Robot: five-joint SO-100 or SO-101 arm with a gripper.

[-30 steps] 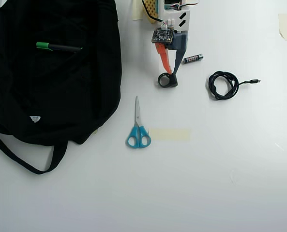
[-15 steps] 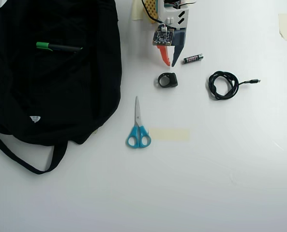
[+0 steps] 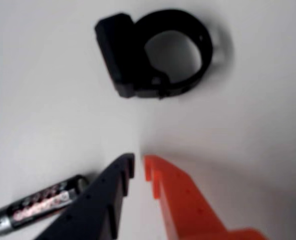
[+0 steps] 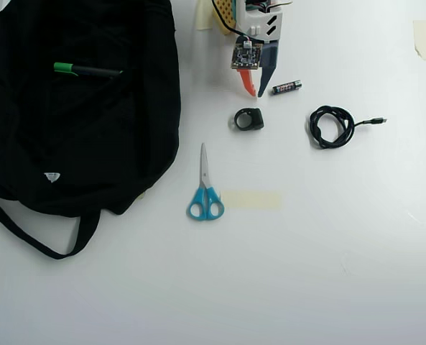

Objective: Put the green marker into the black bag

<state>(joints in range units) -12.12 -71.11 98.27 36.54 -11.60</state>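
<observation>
Gripper (image 4: 255,93) empty, nearly closed; green marker (image 4: 88,70) lies on the black bag (image 4: 90,144), not visibly inside.

From the bag, your gripper sits well right, beside a battery (image 4: 286,87) and black ring clip (image 4: 248,119); descending here could nudge either. Open tabletop (image 4: 306,273) lies right of the bag, below the scissors (image 4: 205,187).

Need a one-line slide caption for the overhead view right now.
Marker lies on the bag; empty gripper sits near battery and ring.

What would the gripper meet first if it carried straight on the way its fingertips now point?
Probably the black ring-shaped clip: the gripper points at it across bare table, with the battery off to one side. The gripper's height is unclear.
</observation>
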